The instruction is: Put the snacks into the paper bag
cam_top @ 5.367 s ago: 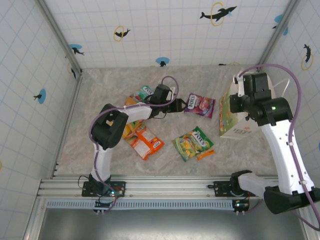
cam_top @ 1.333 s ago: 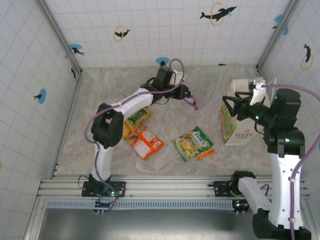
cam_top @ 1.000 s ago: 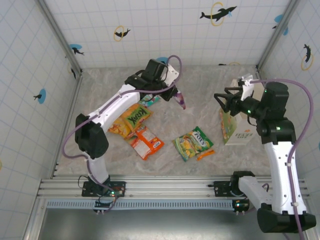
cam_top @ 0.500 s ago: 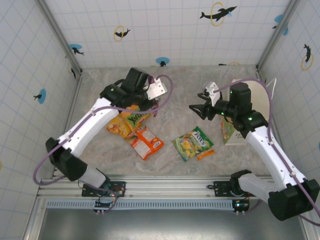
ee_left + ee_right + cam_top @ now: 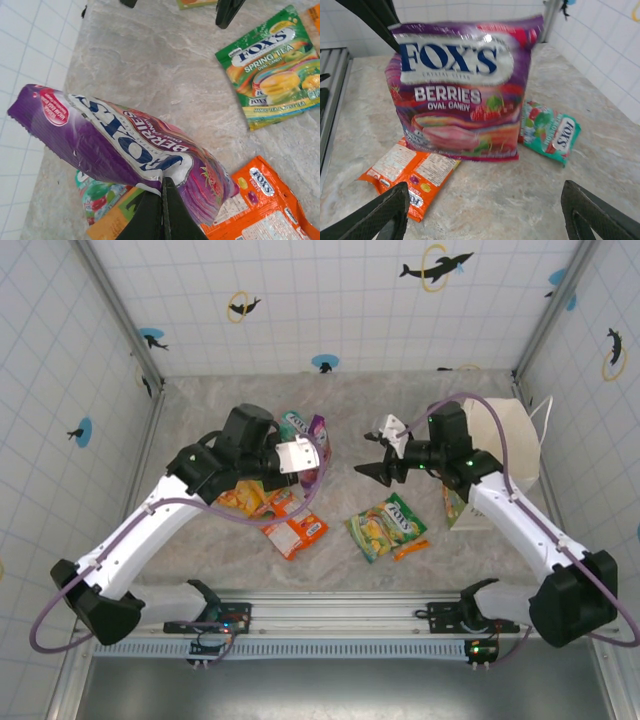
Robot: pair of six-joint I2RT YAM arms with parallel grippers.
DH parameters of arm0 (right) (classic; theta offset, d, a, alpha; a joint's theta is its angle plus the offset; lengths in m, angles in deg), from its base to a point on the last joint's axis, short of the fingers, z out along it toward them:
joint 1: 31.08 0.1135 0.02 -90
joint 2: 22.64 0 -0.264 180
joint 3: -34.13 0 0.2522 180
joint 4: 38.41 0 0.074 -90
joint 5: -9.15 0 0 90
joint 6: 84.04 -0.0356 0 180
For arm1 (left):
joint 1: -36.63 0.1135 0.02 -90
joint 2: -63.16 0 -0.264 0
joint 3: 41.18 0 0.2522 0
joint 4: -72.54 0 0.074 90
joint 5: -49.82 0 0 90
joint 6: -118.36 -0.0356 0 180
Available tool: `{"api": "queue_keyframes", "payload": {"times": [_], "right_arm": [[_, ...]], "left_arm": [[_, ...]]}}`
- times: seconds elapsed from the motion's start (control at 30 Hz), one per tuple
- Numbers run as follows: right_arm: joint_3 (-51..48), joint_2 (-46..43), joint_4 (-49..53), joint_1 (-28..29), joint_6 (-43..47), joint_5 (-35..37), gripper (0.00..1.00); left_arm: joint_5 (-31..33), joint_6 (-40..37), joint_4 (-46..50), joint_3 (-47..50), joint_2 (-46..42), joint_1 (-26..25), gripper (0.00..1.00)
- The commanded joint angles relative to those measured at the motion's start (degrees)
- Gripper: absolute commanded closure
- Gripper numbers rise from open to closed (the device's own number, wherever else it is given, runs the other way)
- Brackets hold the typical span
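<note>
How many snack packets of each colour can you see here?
purple Fox's Berries packet: 1
teal packet: 1
green Fox's Spring Tea packet: 1
orange packets: 2
yellow packet: 1, partly hidden
Total: 6 visible

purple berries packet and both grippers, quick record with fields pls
purple packet: upright, pinched at one edge by the left gripper
right gripper: open, pointed at the packet, holding nothing
paper bag: at the table's right side, beyond the right gripper
loose on table: green packet, orange packet, teal packet
</note>
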Motion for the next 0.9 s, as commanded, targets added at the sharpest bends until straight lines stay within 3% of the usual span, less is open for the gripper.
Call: {"api": "queue_keyframes", "payload": {"times": [0.0, 0.33, 0.5, 0.7, 0.87], "right_arm": [[3.8, 1.8, 1.2, 1.4, 4.7, -2.9, 0.19], [5.6, 7.8, -3.9, 3.7, 3.2, -3.5, 0.18], [9.7, 11.4, 2.3, 4.2, 5.9, -10.4, 0.18], [6.6, 10.4, 5.6, 4.6, 8.7, -15.8, 0.24], [2.0, 7.9, 0.6, 4.7, 5.5, -17.7, 0.35]], "left_arm": [[-0.8, -3.9, -3.9, 1.3, -2.0, -1.0, 1.00], [-0.8, -8.8, -4.5, 4.8, -5.0, -4.3, 1.00], [-1.3, -10.4, -8.2, 7.5, -7.8, -5.5, 1.00], [1.7, -9.6, -11.3, 8.8, -8.0, -5.7, 1.00], [-0.2, -9.8, -13.6, 10.1, -8.8, -5.7, 1.00]]}}
